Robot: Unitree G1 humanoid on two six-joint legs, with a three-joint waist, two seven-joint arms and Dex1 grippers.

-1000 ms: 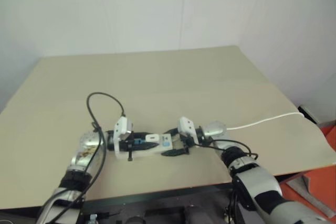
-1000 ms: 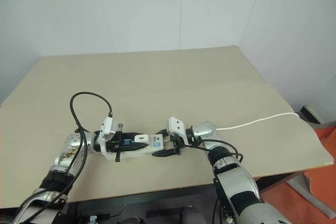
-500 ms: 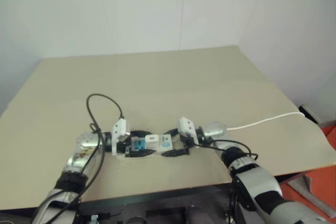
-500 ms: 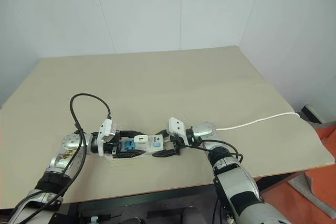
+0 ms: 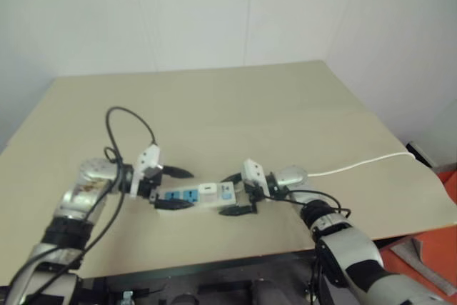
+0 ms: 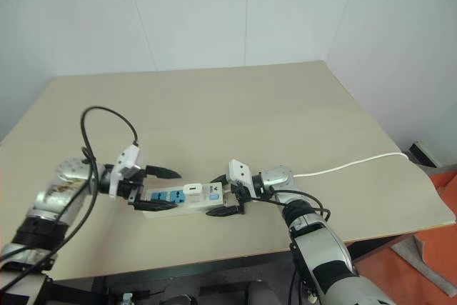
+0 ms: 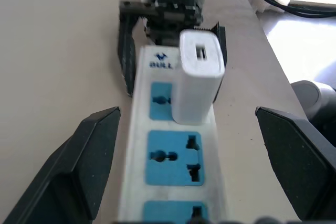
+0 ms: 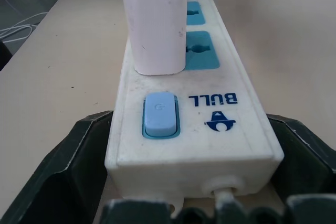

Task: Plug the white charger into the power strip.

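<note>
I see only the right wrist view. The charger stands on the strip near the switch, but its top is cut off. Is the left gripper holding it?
Observer: No. The left gripper is open, with its fingers well apart and clear of the white charger.
Operator: Does the charger stand straight?
Observer: In the left wrist view it looks upright on the power strip, with its base against the socket face beside the blue switch.
Operator: And where does the cord go?
Observer: The thin white cord runs past the right gripper toward the right edge of the table.
</note>
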